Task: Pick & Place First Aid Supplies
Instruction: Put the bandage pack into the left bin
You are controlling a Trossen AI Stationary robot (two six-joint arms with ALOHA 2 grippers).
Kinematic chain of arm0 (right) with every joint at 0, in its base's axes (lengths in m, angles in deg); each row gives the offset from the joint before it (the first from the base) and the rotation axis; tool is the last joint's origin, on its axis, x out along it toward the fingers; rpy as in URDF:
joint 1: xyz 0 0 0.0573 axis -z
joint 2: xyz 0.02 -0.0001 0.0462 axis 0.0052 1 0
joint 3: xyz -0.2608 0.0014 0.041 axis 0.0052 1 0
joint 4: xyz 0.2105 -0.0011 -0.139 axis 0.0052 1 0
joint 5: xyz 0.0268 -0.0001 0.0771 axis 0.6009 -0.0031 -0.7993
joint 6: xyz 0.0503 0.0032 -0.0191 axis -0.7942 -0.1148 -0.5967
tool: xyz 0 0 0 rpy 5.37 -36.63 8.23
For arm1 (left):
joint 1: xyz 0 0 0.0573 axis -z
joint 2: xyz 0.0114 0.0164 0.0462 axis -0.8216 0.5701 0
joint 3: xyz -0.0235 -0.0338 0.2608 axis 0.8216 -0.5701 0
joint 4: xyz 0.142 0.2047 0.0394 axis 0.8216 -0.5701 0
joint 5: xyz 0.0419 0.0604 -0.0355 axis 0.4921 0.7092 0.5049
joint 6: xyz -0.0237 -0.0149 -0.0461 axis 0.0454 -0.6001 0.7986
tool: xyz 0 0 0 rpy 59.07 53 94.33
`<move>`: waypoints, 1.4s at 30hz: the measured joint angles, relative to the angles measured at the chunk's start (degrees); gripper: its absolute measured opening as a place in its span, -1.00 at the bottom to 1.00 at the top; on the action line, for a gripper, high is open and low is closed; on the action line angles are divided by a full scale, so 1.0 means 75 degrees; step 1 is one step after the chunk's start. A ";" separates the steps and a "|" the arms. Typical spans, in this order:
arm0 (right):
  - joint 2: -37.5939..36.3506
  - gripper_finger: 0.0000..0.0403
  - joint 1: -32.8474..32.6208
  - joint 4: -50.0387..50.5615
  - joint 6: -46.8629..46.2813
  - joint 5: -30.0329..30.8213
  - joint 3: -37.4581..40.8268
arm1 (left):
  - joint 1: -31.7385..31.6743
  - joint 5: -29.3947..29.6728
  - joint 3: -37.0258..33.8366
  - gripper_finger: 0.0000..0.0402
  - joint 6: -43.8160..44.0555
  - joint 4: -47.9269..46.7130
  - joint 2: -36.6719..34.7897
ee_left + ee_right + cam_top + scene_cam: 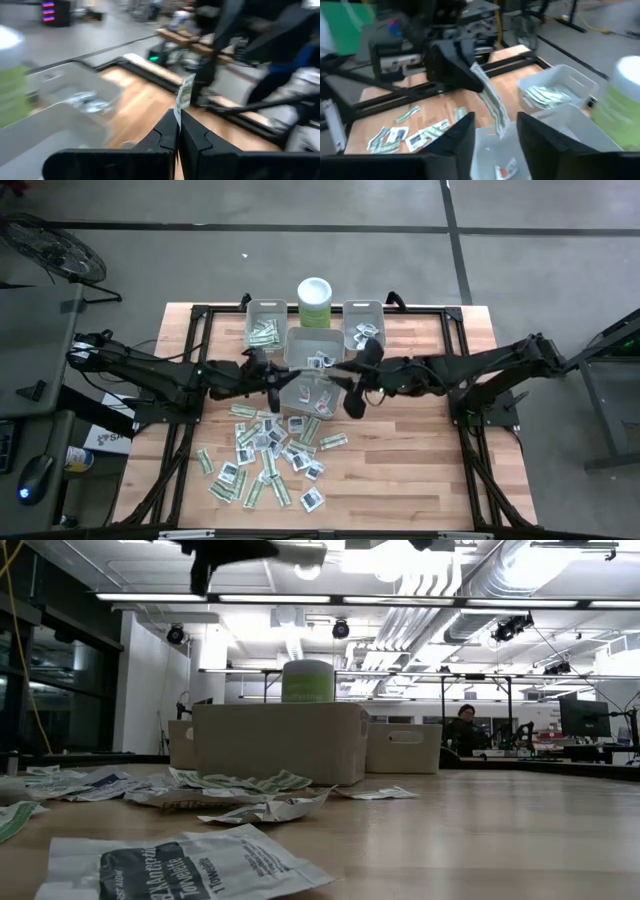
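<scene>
Three grey bins grouped at the wooden table's far side, a fourth just nearer. Pale green canister, white-lidded, upright behind the middle bin. Seated person far off in the room.

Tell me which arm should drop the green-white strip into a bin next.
Left, probably. The left gripper is shut on the strip, raised over the bins. The right gripper is open, holding nothing.
</scene>
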 joint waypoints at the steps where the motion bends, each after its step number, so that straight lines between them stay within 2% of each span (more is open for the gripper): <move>1: -0.0102 -0.23 0.0062 0.0194 -0.0077 0.0051 0.0000 | -0.0005 0.0302 0.0000 -1.00 0.0135 -0.0191 0.0000; 3: -0.0258 -0.15 0.0167 0.0581 -0.0167 0.0051 0.0000 | -0.0030 0.0821 0.0000 -1.00 0.0449 -0.0616 0.0000; 5: -0.0396 -0.09 0.0249 0.0919 -0.0170 0.0043 0.0000 | -0.0252 0.0930 0.0000 -1.00 0.0851 -0.1121 -0.0005; 10: -0.0597 -0.06 0.0314 0.1403 -0.0224 0.0248 0.0000 | -0.1346 -0.0314 0.0000 -1.00 0.1676 -0.2276 -0.0006; 16: -0.0630 -0.06 0.0323 0.1456 -0.0423 0.0894 0.0000 | -0.2972 -0.1785 0.0000 -1.00 0.1683 -0.3046 -0.0006; 22: -0.0636 -0.05 0.0387 0.1621 -0.0840 0.1108 0.0000 | -0.4650 -0.2998 0.0000 -1.00 0.1471 -0.3639 -0.0006; 31: -0.0636 -0.05 0.0600 0.1861 -0.1417 0.1182 0.0000 | -0.6621 -0.3900 0.0003 -1.00 0.1248 -0.4189 0.0122; 36: -0.0636 -0.05 0.0614 0.1927 -0.1458 0.1503 0.0000 | -0.7253 -0.4362 0.0003 -1.00 0.1184 -0.4473 0.0574; 42: -0.0636 -0.05 0.0614 0.2038 -0.1652 0.1712 0.0000 | -0.7617 -0.4854 0.0003 -1.00 0.1047 -0.4339 0.1133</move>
